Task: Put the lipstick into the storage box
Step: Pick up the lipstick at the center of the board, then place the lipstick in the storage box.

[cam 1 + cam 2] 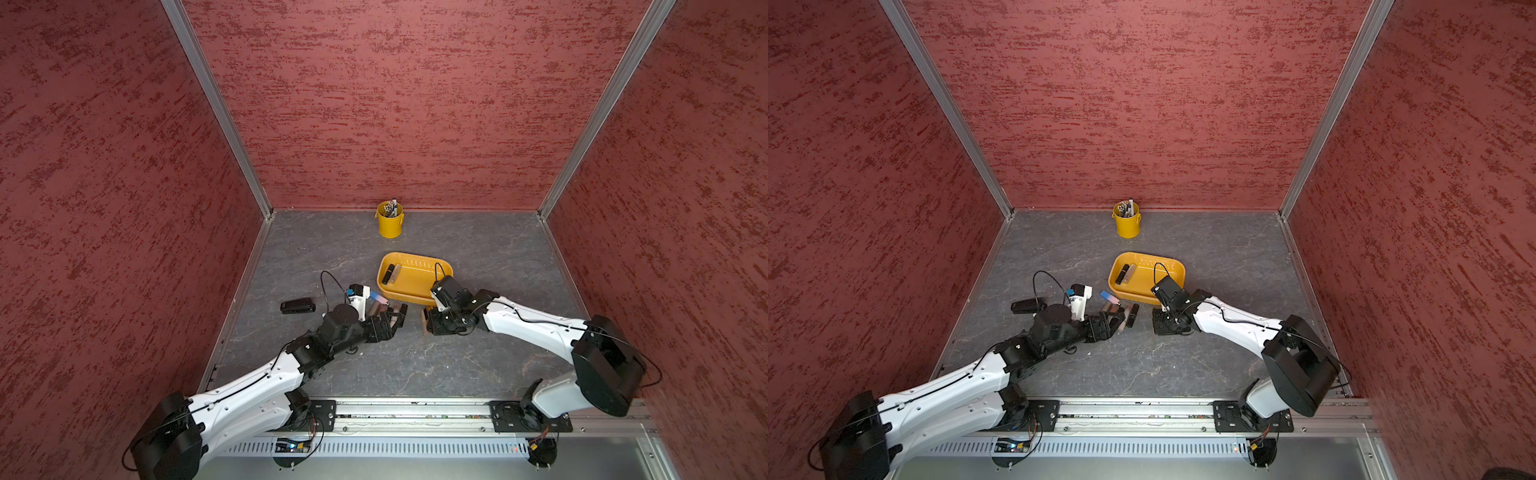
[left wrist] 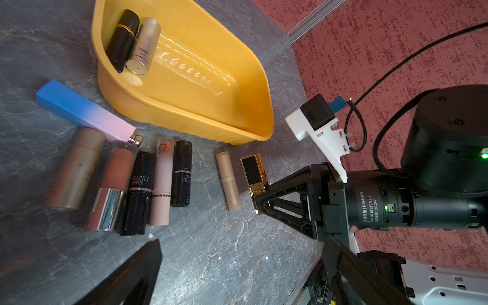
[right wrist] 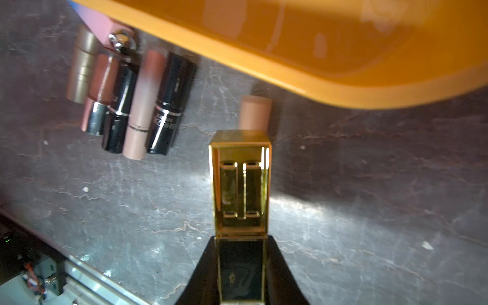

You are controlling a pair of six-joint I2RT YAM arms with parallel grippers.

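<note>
Marbled grey tabletop [image 1: 415, 365]; right tool [image 3: 241, 243] clamps glossy gold square lipstick [image 3: 241, 184]; left tool [image 1: 395, 318] spread wide.

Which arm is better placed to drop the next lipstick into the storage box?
Right. The right gripper is shut on the gold lipstick, close beside the storage box. The left gripper is open and empty by the lipstick row.
</note>
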